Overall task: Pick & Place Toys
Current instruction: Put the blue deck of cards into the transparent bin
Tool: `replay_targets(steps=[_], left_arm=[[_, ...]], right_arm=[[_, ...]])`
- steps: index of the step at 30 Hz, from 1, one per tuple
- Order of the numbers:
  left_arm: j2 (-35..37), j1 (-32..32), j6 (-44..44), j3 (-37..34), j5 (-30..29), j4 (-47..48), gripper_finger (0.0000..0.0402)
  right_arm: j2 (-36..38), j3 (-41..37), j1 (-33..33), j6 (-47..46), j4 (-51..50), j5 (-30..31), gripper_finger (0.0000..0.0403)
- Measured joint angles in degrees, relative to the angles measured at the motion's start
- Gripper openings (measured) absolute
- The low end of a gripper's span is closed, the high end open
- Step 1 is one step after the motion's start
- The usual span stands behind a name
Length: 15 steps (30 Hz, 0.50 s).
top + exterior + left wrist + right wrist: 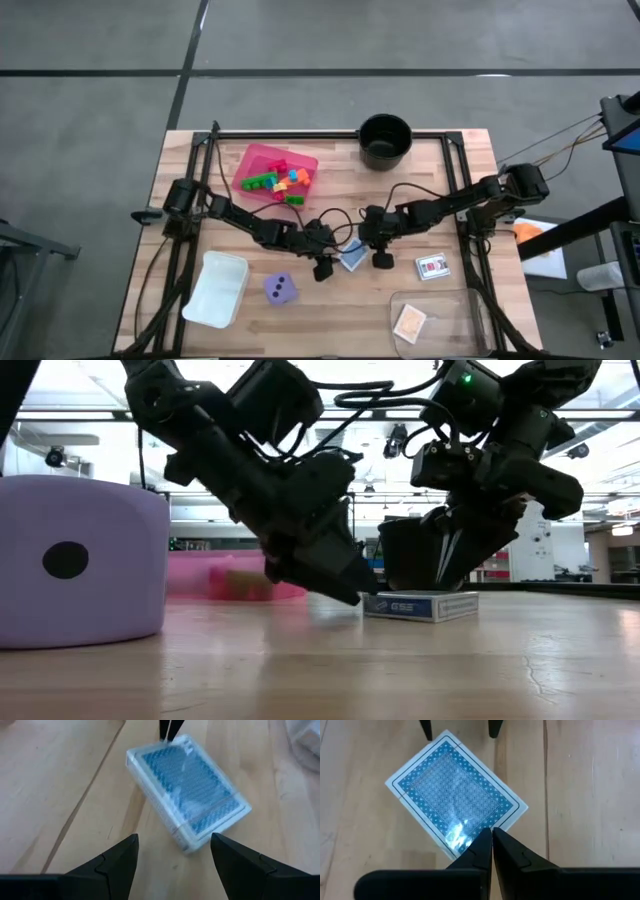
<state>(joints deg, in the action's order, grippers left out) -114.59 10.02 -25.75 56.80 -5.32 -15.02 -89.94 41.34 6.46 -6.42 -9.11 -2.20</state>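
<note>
The blue card pack (353,258) (clear-wrapped, patterned back up) lies flat on the wooden table (330,310) near its middle, between the 2 grippers. The left gripper (172,857) hangs just beside it, fingers apart, holding nothing. The right gripper (491,849) is at the pack's opposite edge, fingers pressed together. The purple die (281,290) sits nearby; coloured bricks (277,181) fill the pink tray (253,160).
</note>
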Motion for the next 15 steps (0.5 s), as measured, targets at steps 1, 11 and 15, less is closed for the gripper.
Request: replay_targets(steps=[1, 11, 15], left_arm=[[0.0, 0.0, 0.1, 0.2, 0.0, -0.1, 0.0252], [0.4, 0.7, 1.5, 1.5, 0.0, 1.8, 0.0252], [0.4, 0.8, 1.5, 1.5, 0.0, 1.8, 0.0252]], right_arm=[[0.1, 0.0, 0.0, 0.0, -0.1, 0.0, 0.0018], [2.6, 0.0, -0.4, -2.9, 0.0, 2.8, 0.0018], [2.8, 0.0, -0.7, -4.0, -0.9, 2.8, 0.0038]])
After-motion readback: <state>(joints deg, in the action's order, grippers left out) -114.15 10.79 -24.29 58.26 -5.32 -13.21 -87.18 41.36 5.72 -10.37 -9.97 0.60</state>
